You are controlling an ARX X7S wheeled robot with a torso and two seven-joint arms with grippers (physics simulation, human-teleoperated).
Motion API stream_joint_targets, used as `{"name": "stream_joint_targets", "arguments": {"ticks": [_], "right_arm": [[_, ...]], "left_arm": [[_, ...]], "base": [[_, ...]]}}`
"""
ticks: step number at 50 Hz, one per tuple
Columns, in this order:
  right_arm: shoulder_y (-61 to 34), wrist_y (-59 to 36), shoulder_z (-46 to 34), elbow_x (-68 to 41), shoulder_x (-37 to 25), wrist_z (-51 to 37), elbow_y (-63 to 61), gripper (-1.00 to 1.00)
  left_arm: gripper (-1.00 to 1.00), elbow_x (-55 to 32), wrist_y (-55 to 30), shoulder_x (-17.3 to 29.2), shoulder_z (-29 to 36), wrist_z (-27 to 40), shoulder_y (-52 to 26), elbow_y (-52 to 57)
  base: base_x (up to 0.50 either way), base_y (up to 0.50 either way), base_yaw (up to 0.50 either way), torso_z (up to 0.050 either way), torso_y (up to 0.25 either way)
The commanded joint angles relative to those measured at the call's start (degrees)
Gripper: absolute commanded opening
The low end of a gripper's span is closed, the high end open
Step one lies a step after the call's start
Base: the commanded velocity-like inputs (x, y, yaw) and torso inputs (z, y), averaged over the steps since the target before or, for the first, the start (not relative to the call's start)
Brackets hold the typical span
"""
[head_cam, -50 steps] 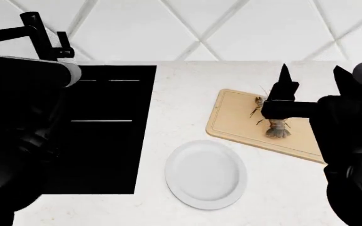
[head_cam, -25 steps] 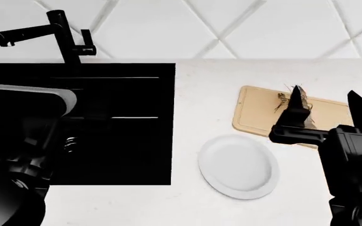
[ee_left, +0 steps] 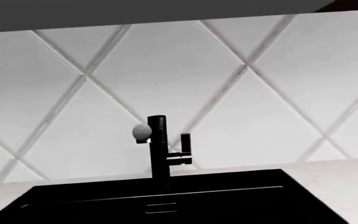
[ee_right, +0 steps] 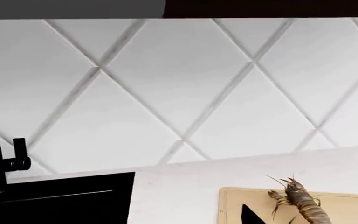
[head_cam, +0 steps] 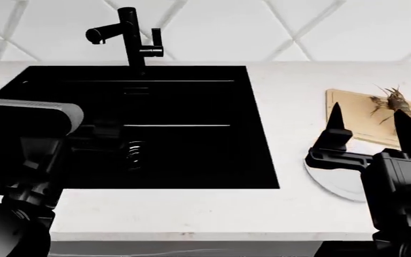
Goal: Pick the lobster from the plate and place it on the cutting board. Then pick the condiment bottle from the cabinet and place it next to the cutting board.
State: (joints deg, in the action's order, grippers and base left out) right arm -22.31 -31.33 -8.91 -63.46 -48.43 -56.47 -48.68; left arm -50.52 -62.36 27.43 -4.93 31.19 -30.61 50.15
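The brown lobster [head_cam: 395,101] lies on the tan cutting board [head_cam: 355,107] at the right of the counter, free of any grip. My right gripper [head_cam: 370,126] hovers open in front of the board, and nothing sits between its fingers. One dark fingertip [ee_right: 251,215] shows in the right wrist view, near the lobster [ee_right: 303,203] on the cutting board [ee_right: 353,207]. The white plate [head_cam: 327,179] is mostly hidden behind the right gripper. My left arm [head_cam: 27,115] hangs over the sink, its gripper lost against the black basin. The condiment bottle and the cabinet are out of view.
A black sink [head_cam: 155,123] fills the counter's left and middle, with a black faucet [head_cam: 130,32] behind it against the white diamond-tiled wall. The faucet [ee_left: 159,149] also shows in the left wrist view. The counter's front edge [head_cam: 191,233] runs close below.
The head view has swung left, so the board, plate and lobster slid to the right edge. My right gripper has drawn back off the lobster, which stays on the board.
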Motion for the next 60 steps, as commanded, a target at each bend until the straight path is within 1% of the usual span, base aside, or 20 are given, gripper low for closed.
{"name": "stream_joint_targets", "arguments": {"ticks": [1,11,30,37,42,48,54,60], "right_arm": [[-0.54,0.1,-0.34,0.0,0.47,0.12,0.2,1.0],[0.28,0.79,0.31,-0.5,-0.06,0.47,-0.3,1.0],[1.56,2.08,0.08,0.29,0.42,2.06,0.03,1.0],[0.13,1.46,-0.84,0.08,1.05,2.16,0.51,1.0],[-5.02,-1.42,-2.34,-2.58,0.75,2.67,1.61,1.0],[-10.87,-4.24,-3.5,-6.7,0.47,4.1,3.94,1.0],[-15.81,-5.1,-2.87,-14.15,0.97,4.49,6.3,1.0],[-25.22,-10.08,-4.3,-24.51,-0.47,1.84,9.82,1.0]], "left_arm": [[1.0,-0.8,0.08,-0.01,-0.1,0.48,-0.31,0.05],[1.0,-1.95,-0.19,-0.08,-0.25,1.11,-0.79,0.27],[1.0,-1.38,1.07,0.28,0.67,0.99,-0.11,-0.34],[1.0,-1.5,1.2,0.58,1.12,0.48,-0.32,-1.36],[1.0,-3.28,-0.16,1.15,0.98,-0.44,-4.17,-4.58],[1.0,-3.47,-1.14,1.94,2.69,-2.72,-9.36,-9.52],[1.0,-4.0,-2.31,2.06,4.38,-4.39,-13.84,-13.28],[1.0,-6.07,-4.83,2.07,5.38,-6.08,-19.8,-17.89]], "base": [[-0.01,0.5,0.0,0.0,0.0],[0.0,0.5,0.0,0.0,0.0],[0.0,0.5,0.0,0.0,0.0],[0.0,0.5,0.0,0.0,0.0],[0.0,0.5,0.0,0.0,0.0],[0.02,0.41,0.0,0.0,0.0],[0.03,0.01,0.0,0.0,0.0],[0.0,0.0,0.0,0.0,0.0]]}}
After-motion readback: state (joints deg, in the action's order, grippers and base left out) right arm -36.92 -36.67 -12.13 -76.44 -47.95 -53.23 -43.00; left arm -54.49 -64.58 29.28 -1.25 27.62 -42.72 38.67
